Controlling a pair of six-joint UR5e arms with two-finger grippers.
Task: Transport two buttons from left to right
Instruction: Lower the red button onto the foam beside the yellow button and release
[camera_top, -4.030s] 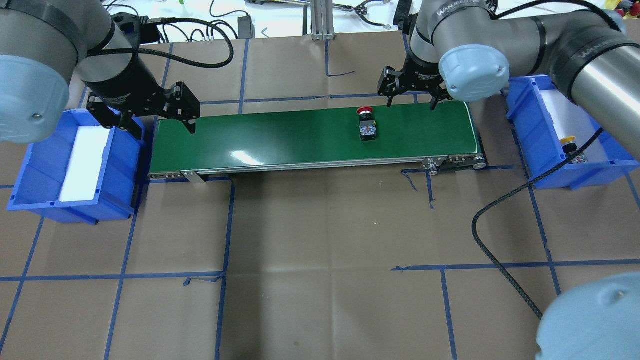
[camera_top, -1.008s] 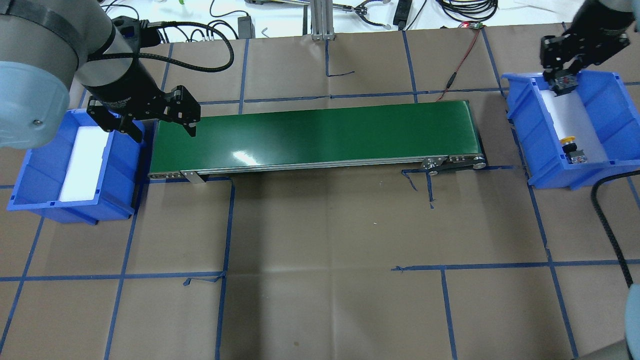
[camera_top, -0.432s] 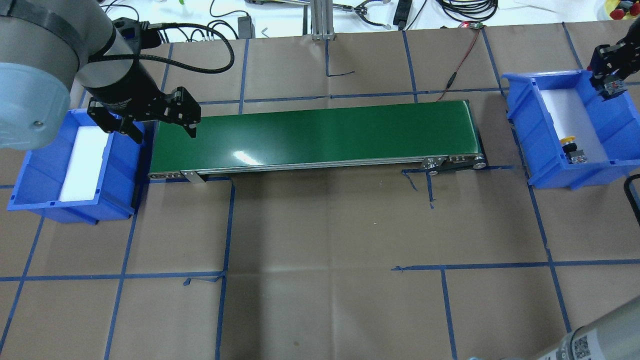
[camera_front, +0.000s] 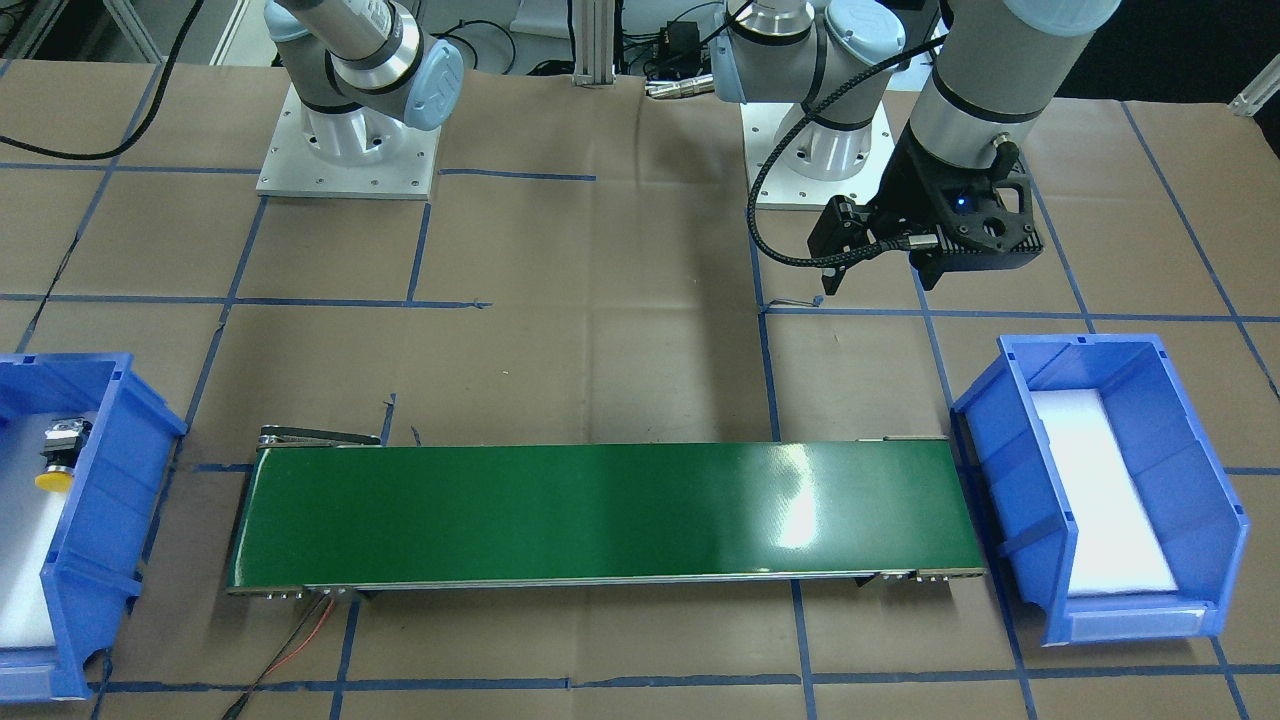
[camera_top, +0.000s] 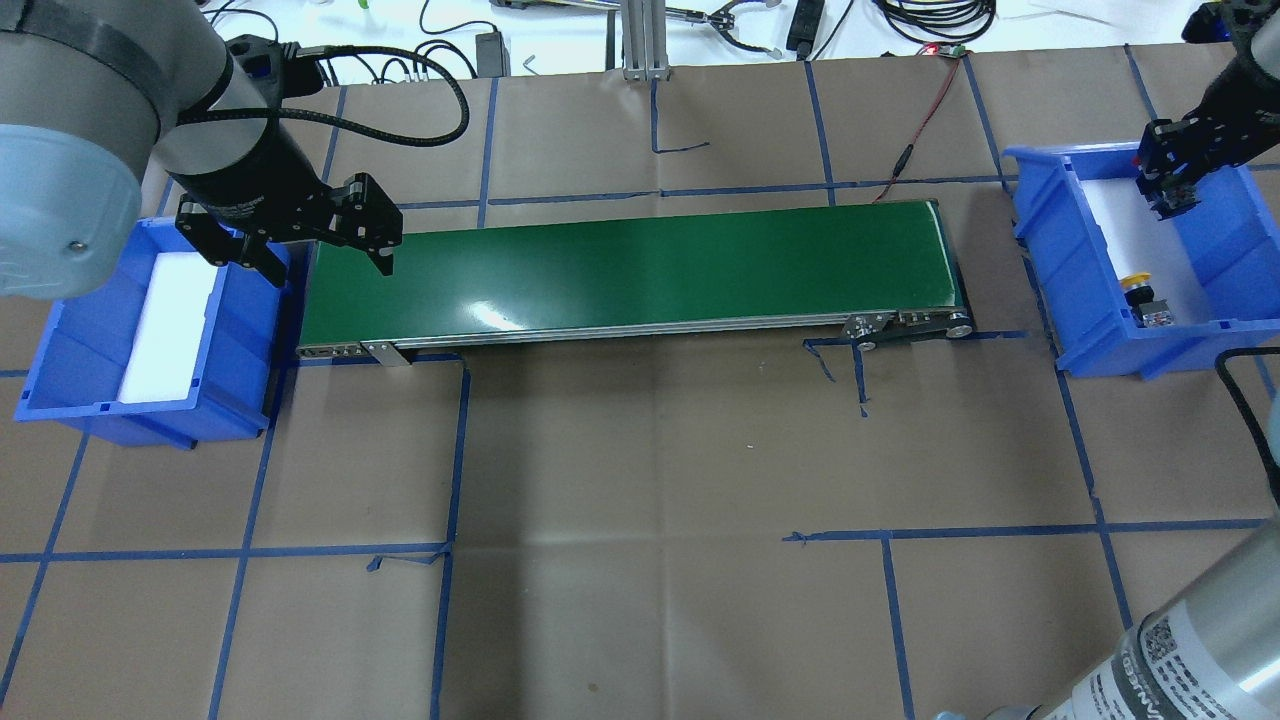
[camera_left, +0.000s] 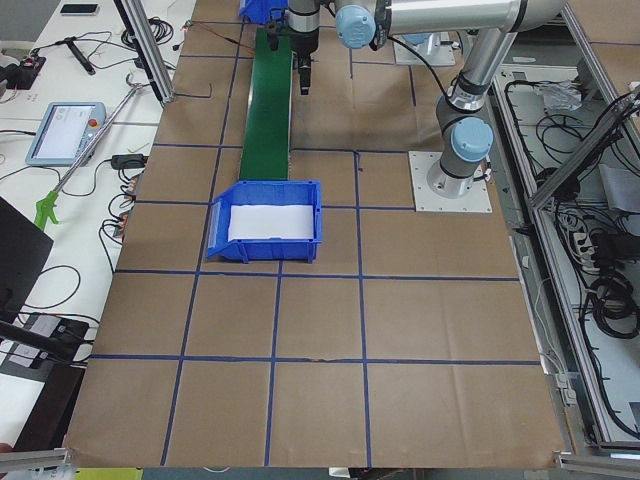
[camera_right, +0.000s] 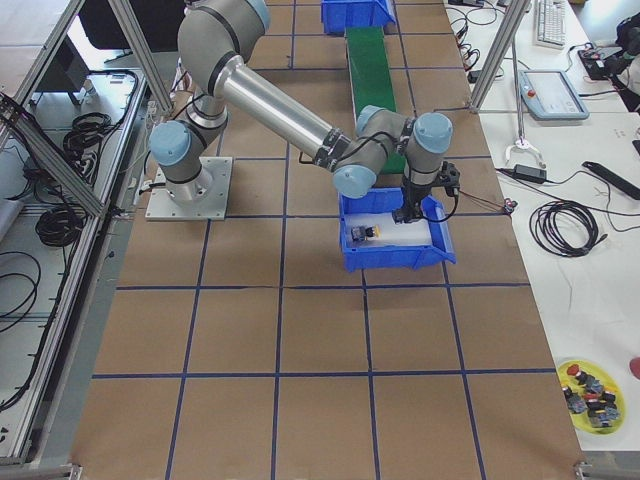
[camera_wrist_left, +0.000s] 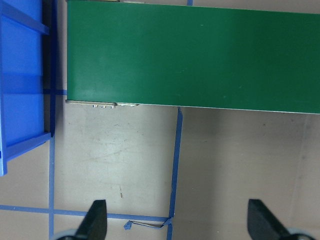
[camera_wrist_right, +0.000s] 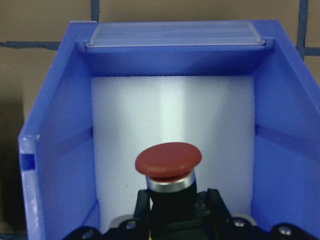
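My right gripper (camera_top: 1167, 188) is shut on the red button (camera_wrist_right: 168, 161) and holds it, cap forward, above the white liner of the right blue bin (camera_top: 1048, 250). In the right wrist view my fingers (camera_wrist_right: 141, 202) grip the button's black body. The yellow button (camera_top: 1137, 284) lies in the same bin near its front end and also shows in the front-facing view (camera_front: 56, 462). My left gripper (camera_top: 312, 238) is open and empty, hanging between the left blue bin (camera_top: 68, 335) and the left end of the green conveyor belt (camera_top: 630, 270).
The left bin holds only its white liner (camera_front: 1095, 490). The belt (camera_front: 600, 510) carries nothing. A red wire (camera_top: 915, 140) runs from the belt's far right end to the table's back edge. Blue tape lines cross the brown table.
The red button, which lay on the belt 4 s ago, is in my right gripper over the right bin. Since 0.4 s ago that gripper shifted left, over the liner. The left arm stayed still.
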